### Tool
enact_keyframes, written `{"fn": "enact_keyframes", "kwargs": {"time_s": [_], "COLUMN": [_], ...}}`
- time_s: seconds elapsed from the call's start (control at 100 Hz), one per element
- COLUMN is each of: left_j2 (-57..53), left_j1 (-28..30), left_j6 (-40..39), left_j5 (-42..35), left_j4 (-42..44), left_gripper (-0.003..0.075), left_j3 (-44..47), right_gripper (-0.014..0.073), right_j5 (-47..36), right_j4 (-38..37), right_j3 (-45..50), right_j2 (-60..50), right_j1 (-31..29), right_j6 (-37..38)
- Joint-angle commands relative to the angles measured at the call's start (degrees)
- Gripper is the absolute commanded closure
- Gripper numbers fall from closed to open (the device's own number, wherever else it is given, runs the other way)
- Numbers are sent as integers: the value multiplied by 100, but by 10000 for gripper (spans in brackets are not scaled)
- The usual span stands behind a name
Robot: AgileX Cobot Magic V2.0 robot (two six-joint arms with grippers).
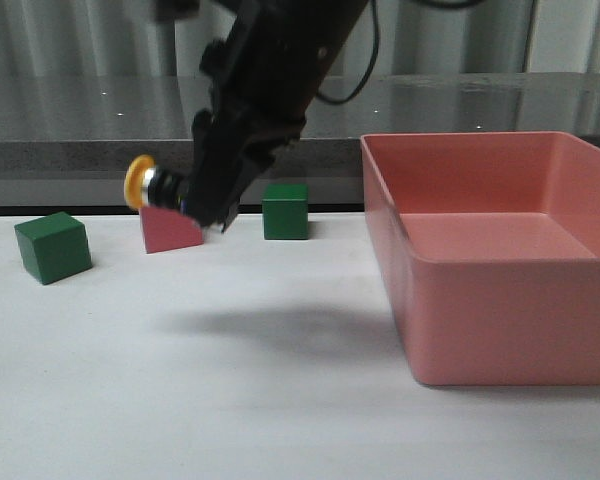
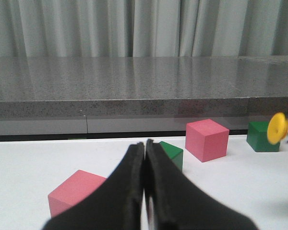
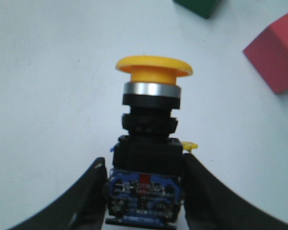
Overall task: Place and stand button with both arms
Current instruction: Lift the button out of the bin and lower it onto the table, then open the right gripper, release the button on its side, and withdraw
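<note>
My right gripper (image 1: 205, 208) is shut on the button (image 1: 152, 186) and holds it above the white table, left of centre. The button lies sideways, its yellow cap pointing left, in front of a pink cube (image 1: 170, 231). In the right wrist view the fingers (image 3: 91, 191) clamp the button's blue-and-clear base block on both sides; the black body, silver ring and yellow cap (image 3: 152, 68) stick out beyond the gripper (image 3: 145, 165). My left gripper (image 2: 145, 143) is shut and empty, well over the table; it does not show in the front view. The yellow cap (image 2: 277, 127) shows from there too.
A green cube (image 1: 52, 247) sits at the left and another green cube (image 1: 285, 211) behind centre. A large pink bin (image 1: 490, 250) fills the right side. A grey ledge (image 1: 80, 155) runs along the back. A pink cube (image 2: 77, 191) and a green cube (image 2: 171, 153) lie close to my left gripper.
</note>
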Motion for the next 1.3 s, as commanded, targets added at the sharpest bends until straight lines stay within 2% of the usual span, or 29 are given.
{"fn": "enact_keyframes", "kwargs": {"time_s": [0.0,0.33,0.43,0.55,0.62,0.68,0.88,0.94,1.01,1.06,1.18,1.22,1.29], "left_j2": [-169,-169,-169,-169,-169,-169,-169,-169,-169,-169,-169,-169,-169], "left_j1": [2,2,2,2,2,2,2,2,2,2,2,2,2], "left_j6": [-47,-47,-47,-47,-47,-47,-47,-47,-47,-47,-47,-47,-47], "left_j5": [-439,-439,-439,-439,-439,-439,-439,-439,-439,-439,-439,-439,-439], "left_j4": [-4,-4,-4,-4,-4,-4,-4,-4,-4,-4,-4,-4,-4], "left_gripper": [740,740,740,740,740,740,740,740,740,740,740,740,740], "left_j3": [268,268,268,268,268,268,268,268,268,268,268,268,268], "right_gripper": [573,555,432,162,56,25,26,45,130,232,573,660,652], "right_j5": [-178,-241,-288,-406,-456,-450,-291,-182,-33,51,316,472,661], "right_j4": [171,53,53,53,53,53,51,51,24,-37,-330,-373,-381], "right_j3": [-314,-591,-591,-591,-591,-591,-591,-591,-591,-591,-591,-591,-591], "right_j2": [44,758,778,778,778,753,474,314,75,-113,-600,-781,-1087], "right_j1": [77,196,196,196,196,196,177,177,145,116,-62,-145,-341], "right_j6": [-350,-438,-433,-420,-404,-316,49,199,475,752,1351,1498,1855]}}
